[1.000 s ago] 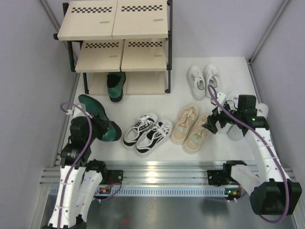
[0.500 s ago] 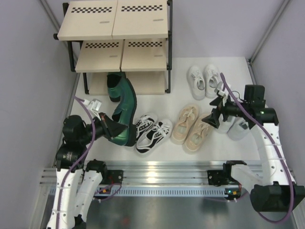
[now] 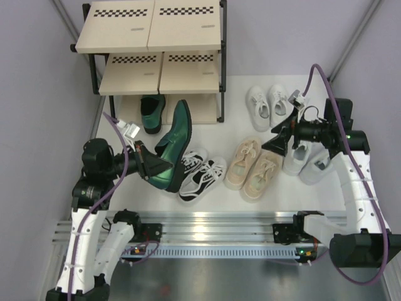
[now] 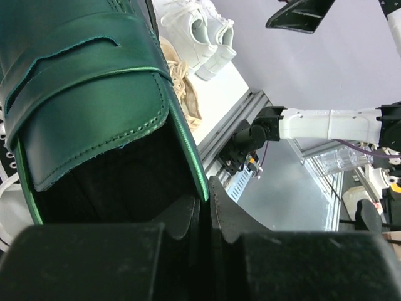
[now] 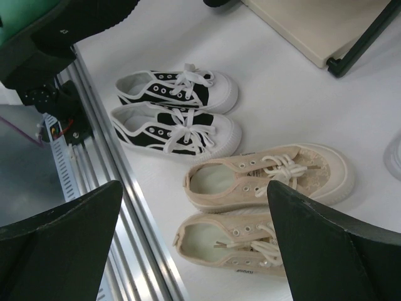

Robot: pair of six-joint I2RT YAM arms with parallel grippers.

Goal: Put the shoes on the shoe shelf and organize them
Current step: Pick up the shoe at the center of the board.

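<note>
One glossy dark green loafer point(image 3: 174, 139), pinched at the heel by your left gripper point(image 3: 149, 165), has swung up toward the far black-framed beige shoe shelf point(image 3: 156, 78), ready for placing, while your right gripper point(image 3: 283, 139) hangs spread.

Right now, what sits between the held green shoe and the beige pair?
Only the black-and-white pair, between the green shoe and beige pair; the top view shows it.

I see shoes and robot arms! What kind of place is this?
Probably a robot test booth, not a home: arms bolted to a metal rail, plain grey walls around, and a shoe shelf on a white tabletop.
</note>
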